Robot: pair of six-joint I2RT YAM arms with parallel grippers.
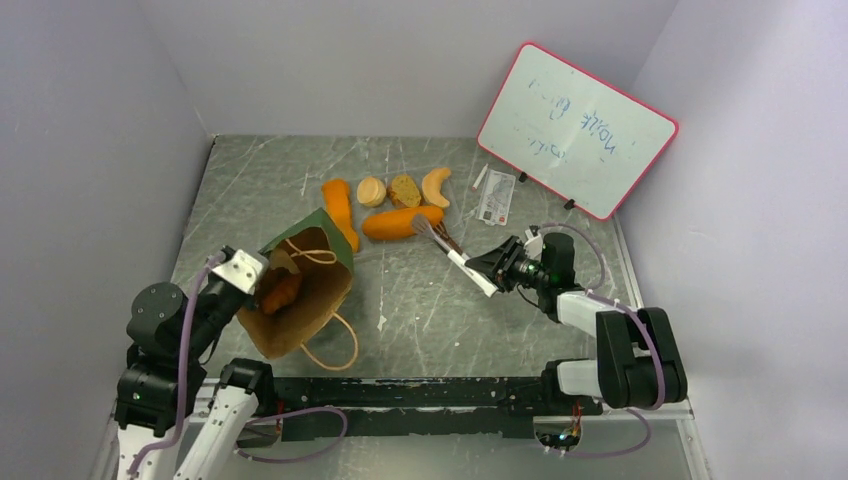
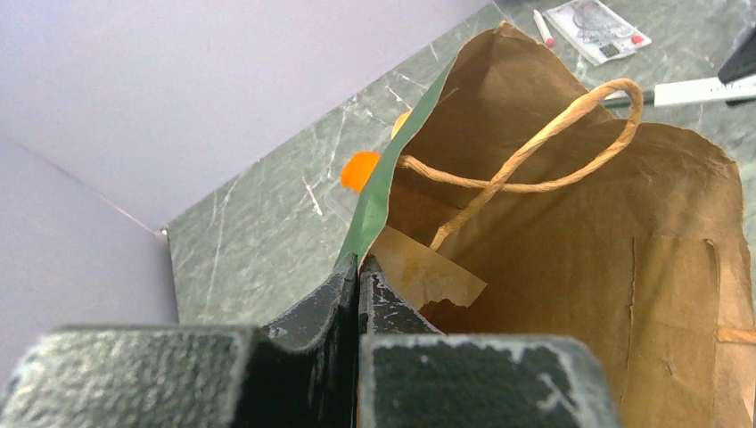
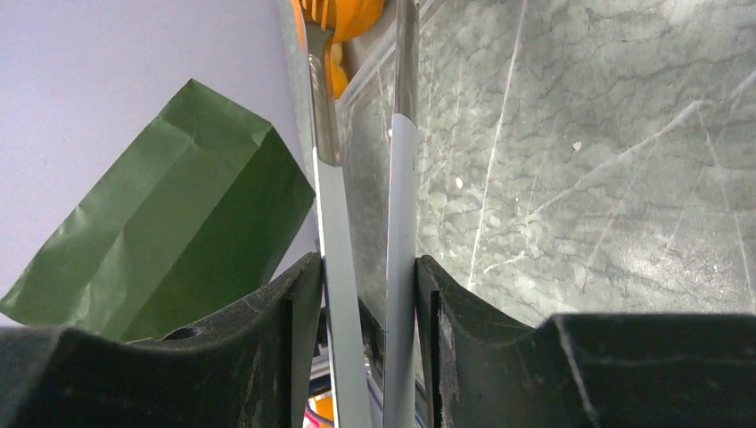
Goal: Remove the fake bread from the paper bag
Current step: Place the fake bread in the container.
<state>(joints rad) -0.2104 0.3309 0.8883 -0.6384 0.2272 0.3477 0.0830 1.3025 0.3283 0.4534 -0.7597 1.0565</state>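
Note:
The paper bag (image 1: 305,300) is held upright, mouth up, green outside (image 3: 169,241), brown inside (image 2: 579,250). My left gripper (image 1: 250,282) (image 2: 358,267) is shut on its rim. One orange bread piece (image 1: 282,292) lies inside the bag. Outside it on the table lie two long loaves (image 1: 340,212) (image 1: 402,222), a round bun (image 1: 371,191), a brown slice (image 1: 405,190) and a croissant (image 1: 436,186). My right gripper (image 1: 497,268) (image 3: 367,276) holds white-handled tongs (image 1: 455,255) (image 3: 325,178). Their tips straddle the end of the nearer loaf (image 3: 343,13).
A pink-framed whiteboard (image 1: 575,130) leans at the back right. A small printed packet (image 1: 497,196) and a marker (image 1: 479,178) lie in front of it. Grey walls close in the table on the left, back and right. The bag's cord handle (image 1: 335,350) loops toward the near edge.

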